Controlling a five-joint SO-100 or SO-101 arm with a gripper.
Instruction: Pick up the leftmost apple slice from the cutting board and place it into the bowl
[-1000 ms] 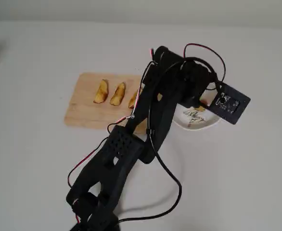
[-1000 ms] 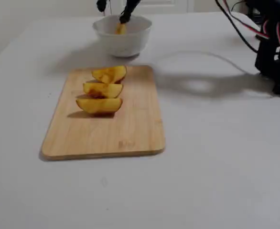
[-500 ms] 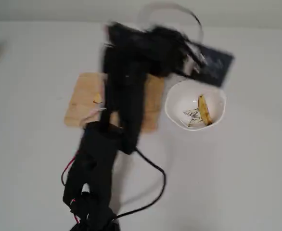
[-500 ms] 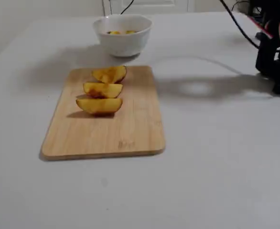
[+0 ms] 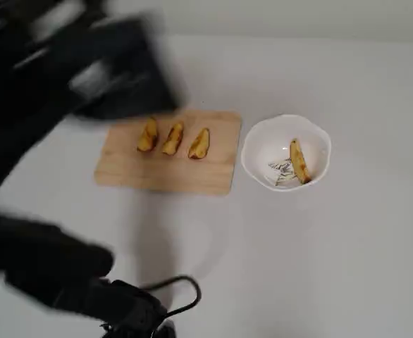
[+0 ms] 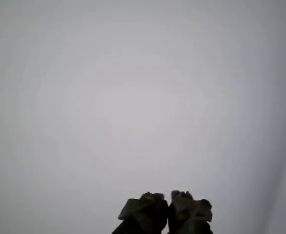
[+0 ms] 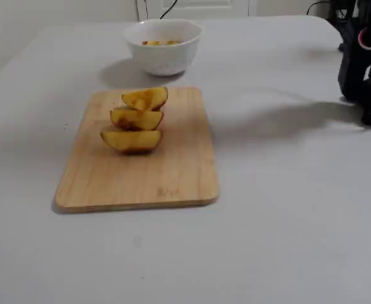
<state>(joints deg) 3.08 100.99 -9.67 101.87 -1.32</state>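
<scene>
Lit evenly and softly from above, without glare on the white table (image 5: 347, 239). Smeared heavily by motion and defocus across the arm (image 5: 72, 77) in the overhead view, at upper left and lower left alike. Kept fairly sharp on the cutting board (image 5: 122, 169) and the bowl (image 5: 252, 151) there. Washed to flat pale grey in the wrist view, with dark, soft-edged fingertips (image 6: 143, 212) at the bottom. Marked in the fixed view by a broad diffuse shadow (image 7: 287, 120) right of the board, and a fainter one beside the bowl.
</scene>
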